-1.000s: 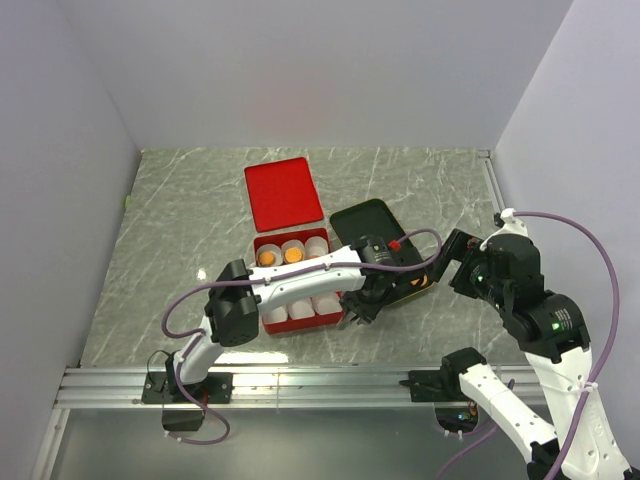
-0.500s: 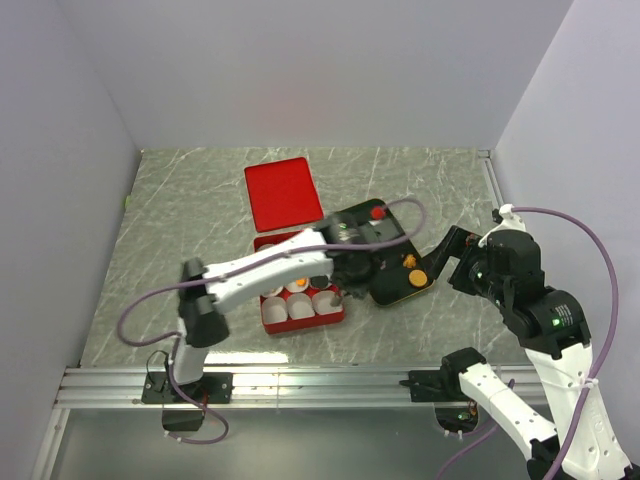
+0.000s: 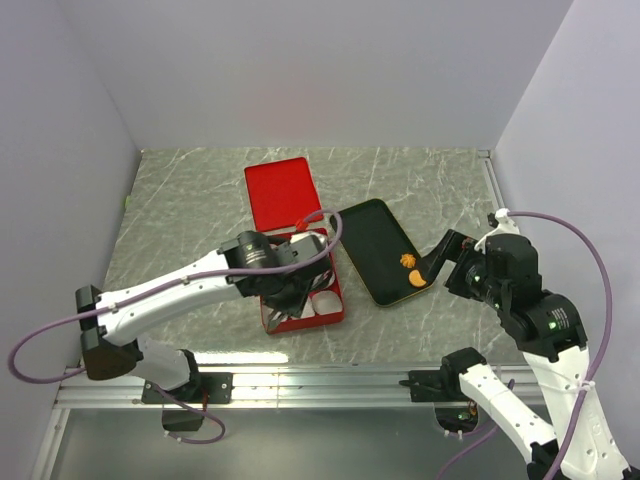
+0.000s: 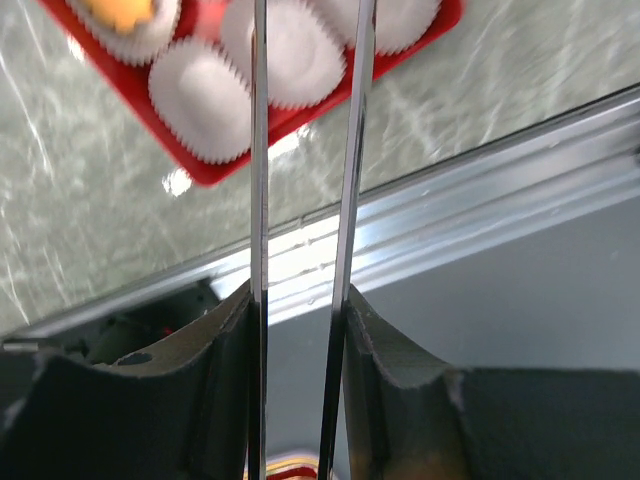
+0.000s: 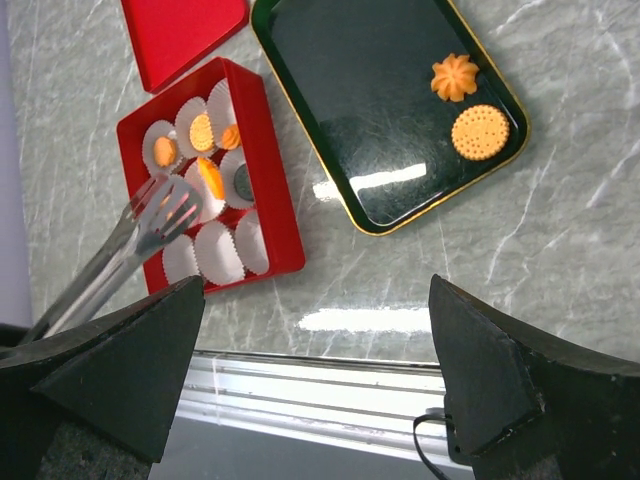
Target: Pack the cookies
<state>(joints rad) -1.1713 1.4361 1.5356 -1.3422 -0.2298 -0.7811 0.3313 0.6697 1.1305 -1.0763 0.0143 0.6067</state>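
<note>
- Well, what moved, seen from above?
- The left gripper (image 3: 288, 288) swung off the black tray (image 3: 365, 240). Now it sits over the red box (image 3: 334, 318). Two cookies (image 3: 416, 281) wait on the tray, right of the box.
- And the left wrist?
- Its fingers (image 4: 200, 380) squeeze the tongs (image 4: 258, 150) nearly closed.
- The right wrist?
- The right gripper (image 5: 315, 285) gapes wide, holding nothing. More packing to do.

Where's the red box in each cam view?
Top external: red box just below centre, left of the black tray.
Left wrist: red box at top left, behind the tongs.
Right wrist: red box left of centre.
Shared landmark: the aluminium rail along the near table edge.
</note>
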